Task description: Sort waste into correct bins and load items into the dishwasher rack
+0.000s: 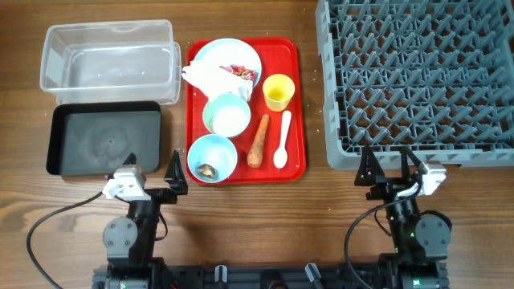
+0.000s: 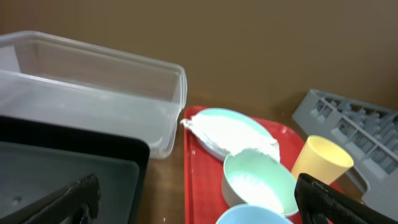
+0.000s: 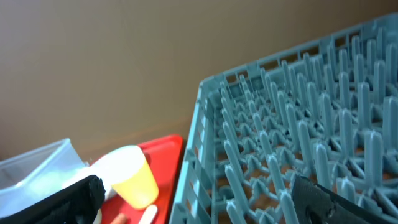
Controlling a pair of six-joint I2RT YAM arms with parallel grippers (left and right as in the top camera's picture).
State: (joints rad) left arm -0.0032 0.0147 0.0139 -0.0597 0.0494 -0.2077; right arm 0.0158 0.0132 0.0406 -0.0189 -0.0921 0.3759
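On the red serving tray (image 1: pixel 295 136), between the clear tub (image 1: pixel 108 60) and black tray (image 1: pixel 104 138) at left and the dishwasher rack (image 1: pixel 418 76) at right, sit the plate (image 1: pixel 221 54) with the crumpled napkin (image 1: pixel 210 78), the rice bowl (image 1: pixel 226 115), the scrap bowl (image 1: pixel 212 157), the yellow cup (image 1: pixel 279 91), the carrot (image 1: pixel 259 140) and the white spoon (image 1: pixel 283 138), while the left gripper (image 1: pixel 152 164) and right gripper (image 1: pixel 385 164) hover at the near edge, jaws apart and empty.

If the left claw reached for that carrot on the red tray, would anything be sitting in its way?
Yes. A pale blue bowl with a brown scrap in it sits at the near left corner of the red tray, between the left gripper and the carrot. The arm would probably need to come over it.
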